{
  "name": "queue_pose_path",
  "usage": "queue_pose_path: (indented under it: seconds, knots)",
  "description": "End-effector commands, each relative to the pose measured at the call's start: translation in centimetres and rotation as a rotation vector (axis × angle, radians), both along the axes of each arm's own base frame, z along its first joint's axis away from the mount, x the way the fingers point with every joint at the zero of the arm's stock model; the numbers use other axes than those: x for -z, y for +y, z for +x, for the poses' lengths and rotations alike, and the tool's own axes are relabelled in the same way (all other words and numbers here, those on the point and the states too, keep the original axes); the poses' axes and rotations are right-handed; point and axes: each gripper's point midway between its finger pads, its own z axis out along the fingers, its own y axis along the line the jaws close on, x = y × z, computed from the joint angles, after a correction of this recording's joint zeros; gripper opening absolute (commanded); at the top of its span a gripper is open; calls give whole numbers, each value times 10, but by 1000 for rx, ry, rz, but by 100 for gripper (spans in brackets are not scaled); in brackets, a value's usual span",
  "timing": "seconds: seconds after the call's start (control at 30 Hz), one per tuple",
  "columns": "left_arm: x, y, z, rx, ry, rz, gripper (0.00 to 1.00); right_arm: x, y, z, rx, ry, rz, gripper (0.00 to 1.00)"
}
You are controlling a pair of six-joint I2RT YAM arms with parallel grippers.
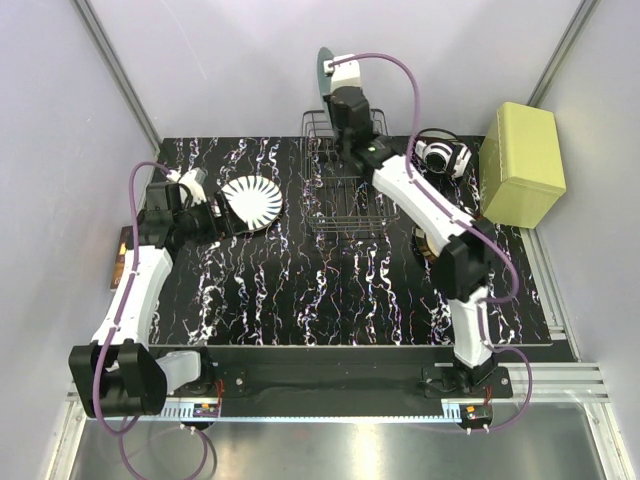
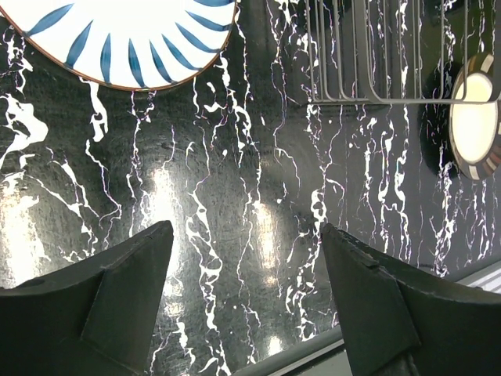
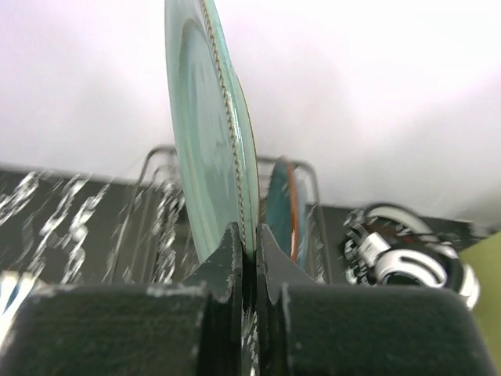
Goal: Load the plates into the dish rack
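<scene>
The right gripper [image 3: 249, 235] is clamped on the lower rim of a teal plate [image 3: 210, 149], held upright and raised near the far end of the dish rack [image 1: 325, 200], where a brown-rimmed teal plate [image 3: 283, 205] seems to stand already. The grip is narrow, so the plate may swing, slip, knock the standing one or miss its slot. The left gripper [image 2: 246, 235] has its jaws apart and empty, near the striped plate [image 1: 252, 202]
</scene>
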Motion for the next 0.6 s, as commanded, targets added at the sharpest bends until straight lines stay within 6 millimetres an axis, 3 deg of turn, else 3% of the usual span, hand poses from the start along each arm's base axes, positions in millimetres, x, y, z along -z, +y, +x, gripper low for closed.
queue_pose_path:
  seconds: [0.0, 0.03, 0.07, 0.1, 0.23, 0.27, 0.3, 0.33, 0.57]
  knots:
    - [-12, 0, 10, -17, -70, -14, 80, -99, -31, 1, 307, -276, 145, 0]
    - [-12, 0, 10, -15, -70, -14, 80, -65, -34, 12, 414, -227, 82, 0]
    - [-13, 0, 10, -15, -77, -14, 80, -85, -40, 8, 453, -255, 113, 0]
    - [-13, -1, 8, -17, -81, -15, 80, -55, -37, 19, 499, -209, 58, 0]
    - [-12, -1, 4, -16, -89, -16, 80, -53, -26, 21, 446, -202, 72, 0]
    - [-12, -1, 4, -15, -95, -13, 80, -39, -20, 24, 421, -172, 49, 0]
    - [-12, 0, 4, -18, -100, -12, 80, -47, -17, 22, 375, -175, 61, 0]
    - [-9, 0, 2, -19, -97, -11, 80, -39, -13, 23, 355, -157, 64, 0]
    - [-9, -3, -2, -16, -138, -28, 80, -17, -9, 21, 302, -69, -47, 0]
